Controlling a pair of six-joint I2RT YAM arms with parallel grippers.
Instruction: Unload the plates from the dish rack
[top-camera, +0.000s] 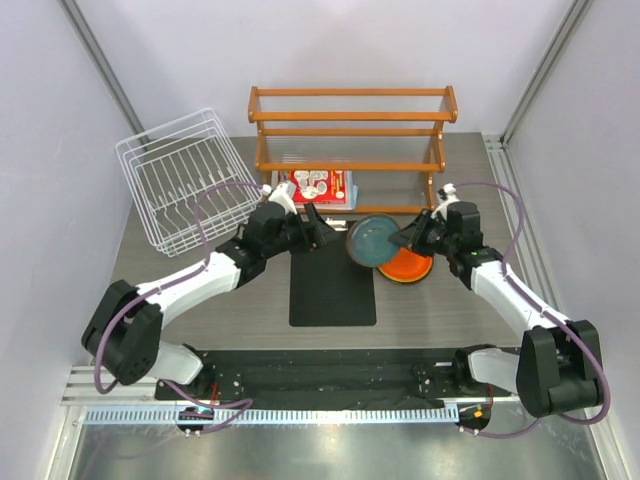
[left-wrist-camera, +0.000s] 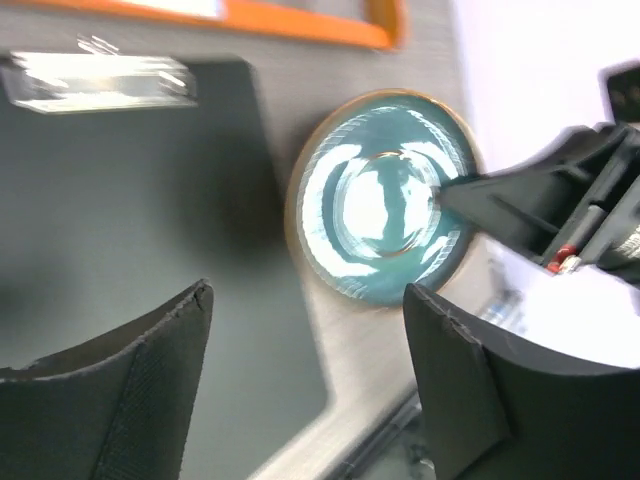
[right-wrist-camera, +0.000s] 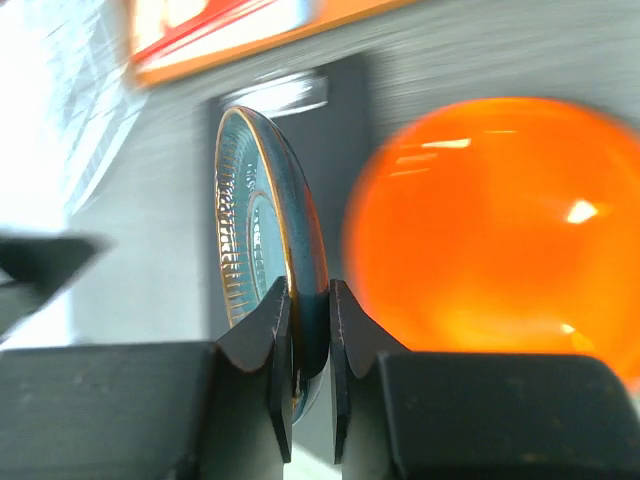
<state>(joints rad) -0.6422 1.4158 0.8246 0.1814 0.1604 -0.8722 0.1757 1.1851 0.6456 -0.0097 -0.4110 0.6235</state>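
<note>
- Step in hand: transfer of the teal plate (top-camera: 372, 241) to a set-down spot, as judged. The plate is held nearly flat above the table (top-camera: 450, 310), between the two grippers and well clear of the rack.
- Right gripper (right-wrist-camera: 308, 290): the jaws are pinched narrow on the plate's rim, one finger on each face. The plate is carried by this gripper alone.
- Left gripper (left-wrist-camera: 310, 290): the jaws are spread wide with nothing between them. It is placed just short of the plate, on the side opposite the right gripper, and is not seen to touch it.
- Orange plate (top-camera: 410, 268): laid flat on the table, just beside the held plate and partly hidden behind it from above.
- Next move, as judged: the teal plate is to be levelled and lowered onto or beside the orange plate before the jaws are eased open. Only the rim is gripped, so a slow tilt is called for.
- Dish rack (top-camera: 180, 190): a white wire basket at the back left, well apart from both grippers. No plate is made out among its tines, though the thin wires leave this a little uncertain.
- Wooden shelf (top-camera: 350, 125): set at the back centre. A flat red printed package (top-camera: 312, 186) is seen at its lowest level; whether it lies on a slat or on the table cannot be told.
- Black board (top-camera: 333, 290): flat on the table between the arms.
</note>
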